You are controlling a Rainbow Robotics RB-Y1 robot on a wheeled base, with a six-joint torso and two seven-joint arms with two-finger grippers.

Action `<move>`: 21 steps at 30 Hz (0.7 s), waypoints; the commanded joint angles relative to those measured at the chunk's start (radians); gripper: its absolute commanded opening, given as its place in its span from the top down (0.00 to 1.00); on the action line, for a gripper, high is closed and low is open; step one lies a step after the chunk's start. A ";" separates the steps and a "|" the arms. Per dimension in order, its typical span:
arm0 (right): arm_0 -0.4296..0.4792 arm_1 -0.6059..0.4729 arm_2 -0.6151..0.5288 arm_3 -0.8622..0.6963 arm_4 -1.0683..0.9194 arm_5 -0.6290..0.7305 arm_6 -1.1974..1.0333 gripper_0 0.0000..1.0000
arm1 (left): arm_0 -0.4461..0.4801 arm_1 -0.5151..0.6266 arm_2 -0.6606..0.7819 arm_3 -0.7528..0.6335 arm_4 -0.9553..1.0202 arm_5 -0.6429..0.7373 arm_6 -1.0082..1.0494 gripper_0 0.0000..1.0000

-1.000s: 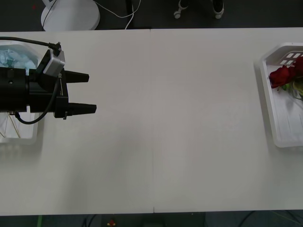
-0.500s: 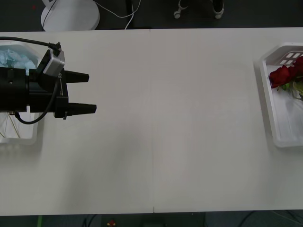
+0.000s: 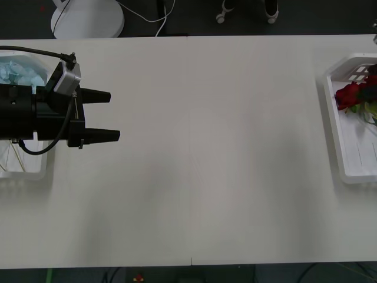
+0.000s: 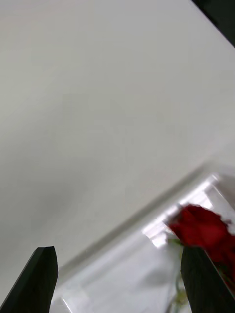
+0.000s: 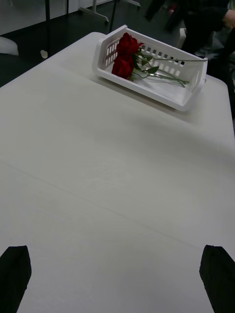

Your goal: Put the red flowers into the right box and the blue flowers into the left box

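Note:
The right box [image 3: 334,137] lies at the table's right edge with the red flowers [image 3: 350,95] in its far end. In the right wrist view my right gripper [image 4: 119,254] is open and empty, hovering over the right box [image 4: 157,229] close to the red flowers [image 4: 203,229]. The left box [image 3: 28,171] sits at the left edge and holds the blue flowers [image 3: 21,73], partly hidden by my left arm. My left gripper [image 3: 115,115] is open and empty, pointing toward the table's middle. The left wrist view looks past the open left gripper [image 5: 116,257] to the right box [image 5: 147,84] and the red flowers [image 5: 124,55].
A seam [image 3: 189,147] runs across the white table between the boxes. Beyond the far edge stand a round white base [image 3: 87,19] and chair casters [image 3: 222,17]. A person in dark clothes [image 5: 205,22] is behind the right box.
My left arm has stayed still. The red flowers at the right edge of the front view have stayed in place.

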 commanded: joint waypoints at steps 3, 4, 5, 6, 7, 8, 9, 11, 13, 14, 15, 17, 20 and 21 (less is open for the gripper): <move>-0.026 0.002 0.122 -0.160 -0.147 -0.057 0.134 0.28 | -0.010 0.033 0.021 -0.012 0.005 0.004 -0.048 0.00; -0.026 0.008 0.123 -0.183 -0.159 -0.057 0.160 0.27 | -0.010 0.033 0.021 -0.012 0.005 0.004 -0.048 0.00; -0.026 0.012 0.123 -0.192 -0.162 -0.057 0.171 0.28 | -0.010 0.033 0.021 -0.012 0.005 0.004 -0.048 0.00; -0.026 0.018 0.123 -0.210 -0.171 -0.057 0.195 0.28 | -0.010 0.033 0.021 -0.012 0.005 0.004 -0.048 0.00; -0.026 0.025 0.123 -0.223 -0.176 -0.057 0.212 0.28 | -0.010 0.033 0.021 -0.012 0.005 0.004 -0.048 0.00; -0.026 0.031 0.125 -0.235 -0.181 -0.055 0.229 0.28 | -0.010 0.033 0.021 -0.012 0.005 0.004 -0.048 0.00; -0.026 0.044 0.131 -0.255 -0.187 -0.055 0.233 0.28 | -0.010 0.033 0.021 -0.012 0.005 0.004 -0.048 0.00; -0.026 0.053 0.139 -0.270 -0.196 -0.055 0.233 0.28 | -0.010 0.033 0.021 -0.012 0.005 0.004 -0.048 0.00; -0.026 0.065 0.148 -0.296 -0.207 -0.057 0.233 0.28 | -0.010 0.033 0.021 -0.012 0.005 0.004 -0.048 0.00; -0.026 0.068 0.149 -0.301 -0.207 -0.057 0.233 0.28 | -0.010 0.033 0.021 -0.012 0.005 0.004 -0.048 0.00; -0.026 0.079 0.151 -0.312 -0.207 -0.055 0.233 0.28 | -0.010 0.033 0.021 -0.012 0.005 0.004 -0.048 0.00; -0.026 0.091 0.151 -0.313 -0.211 -0.055 0.233 0.27 | -0.010 0.033 0.021 -0.012 0.005 0.004 -0.048 0.00; -0.026 0.104 0.160 -0.322 -0.217 -0.069 0.233 0.28 | -0.010 0.033 0.021 -0.012 0.005 0.004 -0.048 0.00; -0.026 0.105 0.163 -0.329 -0.224 -0.077 0.233 0.28 | -0.010 0.033 0.021 -0.012 0.005 0.004 -0.048 0.00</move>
